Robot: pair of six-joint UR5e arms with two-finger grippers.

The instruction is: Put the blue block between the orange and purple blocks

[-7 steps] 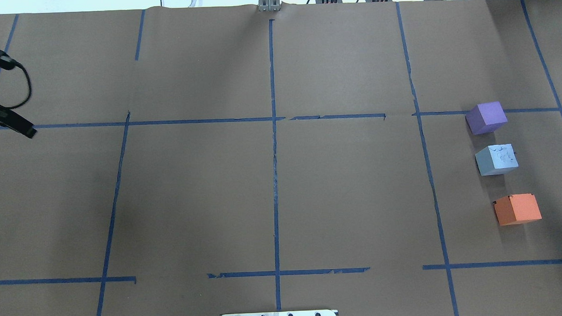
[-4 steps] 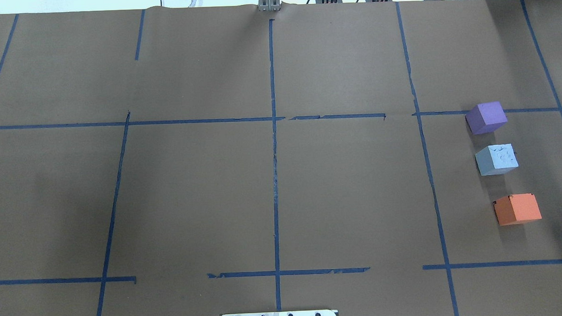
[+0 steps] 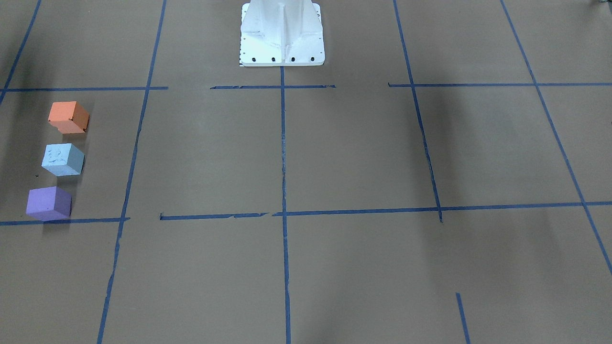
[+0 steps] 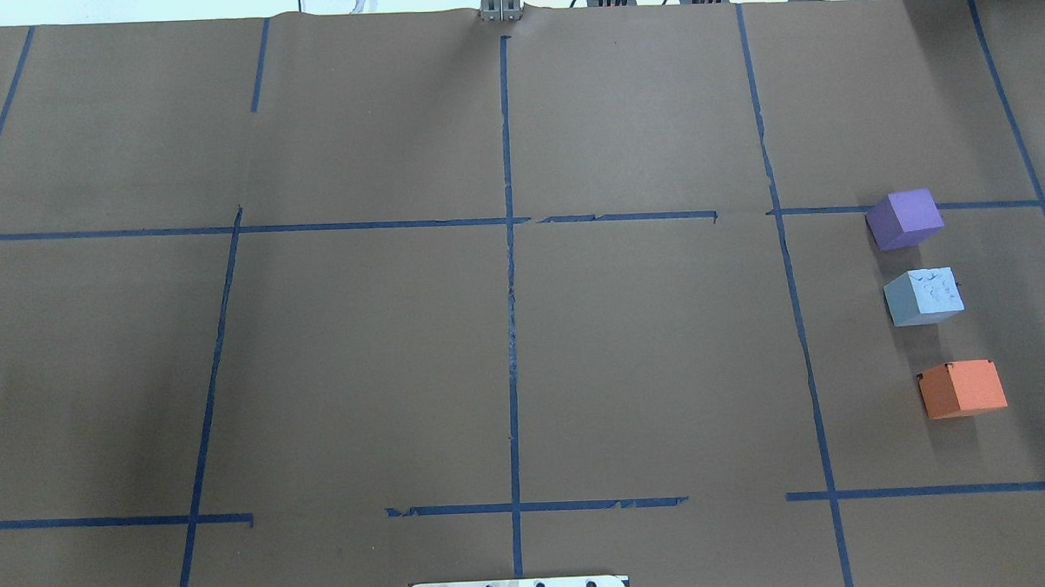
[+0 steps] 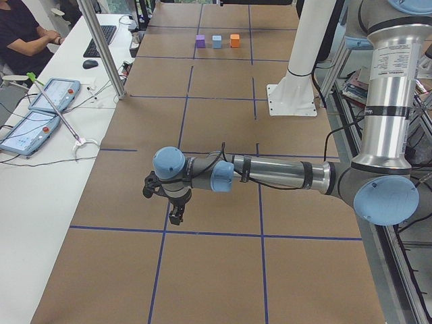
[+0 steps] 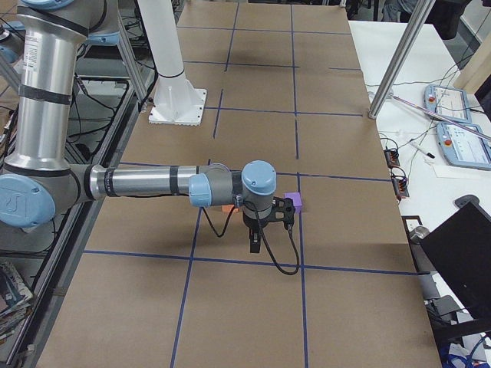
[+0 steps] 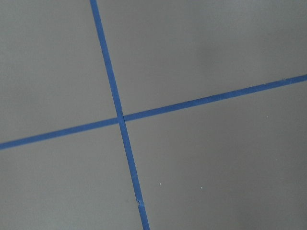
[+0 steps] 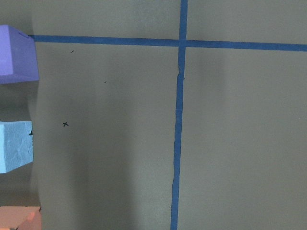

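Note:
The light blue block (image 4: 923, 296) sits on the brown paper at the right side of the table, in a line between the purple block (image 4: 904, 218) beyond it and the orange block (image 4: 962, 388) nearer the robot. The front view shows the same row: orange (image 3: 69, 117), blue (image 3: 62, 159), purple (image 3: 49, 203). The right wrist view catches all three at its left edge, with the blue block (image 8: 14, 146) in the middle. My left gripper (image 5: 175, 216) shows only in the left side view, far from the blocks. My right gripper (image 6: 255, 245) shows only in the right side view, beside the purple block (image 6: 293, 202). Both are open.
Blue tape lines (image 4: 510, 285) divide the paper into squares. The white robot base (image 3: 282, 33) stands at the near middle edge. In the left side view a side table holds tablets (image 5: 40, 108), a keyboard and a metal pole (image 5: 101, 47), with an operator seated there.
The left arm, seen at the overhead view's left edge one second ago, has gone out of that view. The three blocks have not moved.

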